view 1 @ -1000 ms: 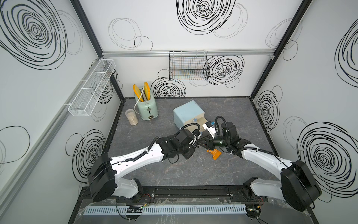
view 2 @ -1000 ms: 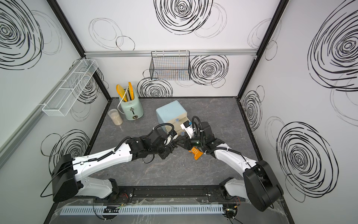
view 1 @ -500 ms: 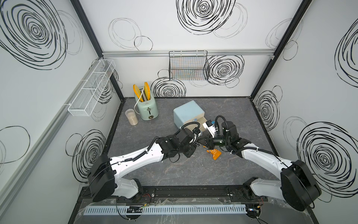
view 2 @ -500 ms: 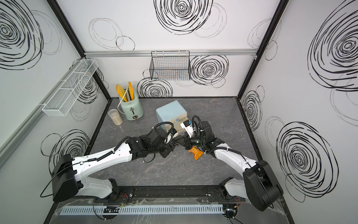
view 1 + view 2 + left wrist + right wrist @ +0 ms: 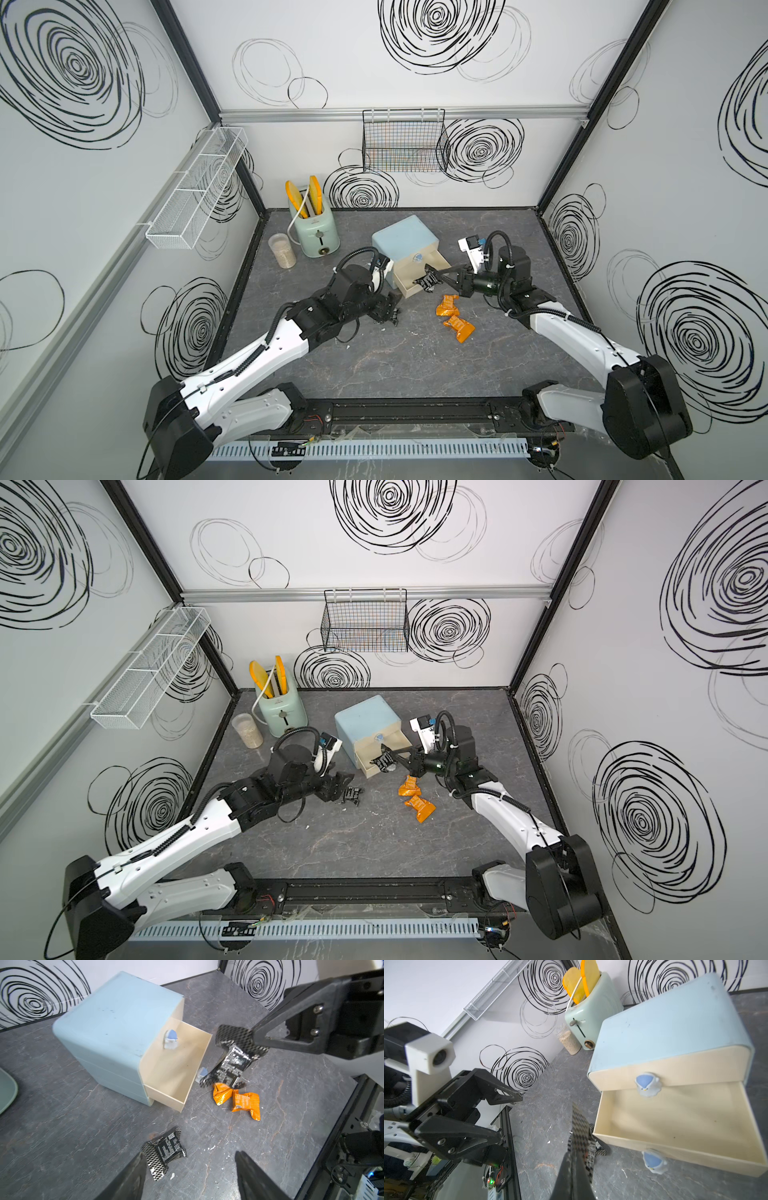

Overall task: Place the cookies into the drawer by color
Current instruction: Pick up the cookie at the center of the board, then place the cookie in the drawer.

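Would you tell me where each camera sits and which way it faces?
Top views: high above the front edge, looking down at the table; the left arm and right arm show.
Left wrist: on the left arm, facing the drawer chest and orange cookie packets; open left hand shows.
Right wrist: on the right arm, facing the open drawer; right hand shows, shut on a black cookie packet.
Shared: all views show the chest and that packet.
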`<state>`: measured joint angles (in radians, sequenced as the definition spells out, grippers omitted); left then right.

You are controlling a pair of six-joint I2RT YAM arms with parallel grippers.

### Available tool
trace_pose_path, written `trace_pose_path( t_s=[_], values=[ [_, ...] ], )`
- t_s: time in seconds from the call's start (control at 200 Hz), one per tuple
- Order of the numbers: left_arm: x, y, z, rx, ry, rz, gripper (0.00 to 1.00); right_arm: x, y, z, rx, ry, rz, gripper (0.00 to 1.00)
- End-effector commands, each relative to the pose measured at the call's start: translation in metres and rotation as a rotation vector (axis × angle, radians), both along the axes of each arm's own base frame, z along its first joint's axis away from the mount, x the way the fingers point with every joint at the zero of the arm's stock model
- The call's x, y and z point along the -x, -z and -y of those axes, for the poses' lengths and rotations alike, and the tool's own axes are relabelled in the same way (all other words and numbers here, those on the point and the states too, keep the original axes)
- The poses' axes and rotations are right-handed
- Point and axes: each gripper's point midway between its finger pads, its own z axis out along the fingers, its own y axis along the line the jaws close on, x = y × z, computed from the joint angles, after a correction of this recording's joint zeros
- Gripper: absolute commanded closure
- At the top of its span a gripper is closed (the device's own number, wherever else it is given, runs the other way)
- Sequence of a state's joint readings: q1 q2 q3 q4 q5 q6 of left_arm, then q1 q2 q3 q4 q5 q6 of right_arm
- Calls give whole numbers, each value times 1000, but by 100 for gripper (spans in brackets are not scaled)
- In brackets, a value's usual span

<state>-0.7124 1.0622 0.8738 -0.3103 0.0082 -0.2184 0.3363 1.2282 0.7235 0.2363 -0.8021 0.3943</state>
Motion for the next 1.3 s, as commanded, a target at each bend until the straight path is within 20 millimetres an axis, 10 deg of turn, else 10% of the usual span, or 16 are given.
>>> trace_pose_path(
  t_s=[0.0, 0.46, 1.296],
  values=[
    [-3, -8, -11, 70, -34, 12, 28, -20, -17, 6, -22, 58, 31, 100],
    [-7, 2, -33, 83, -86, -13, 28, -69, 4, 40, 99, 276, -5, 100],
    [-9, 9, -38, 70, -93, -20, 29, -103, 45, 33, 115, 276, -102, 100]
  ],
)
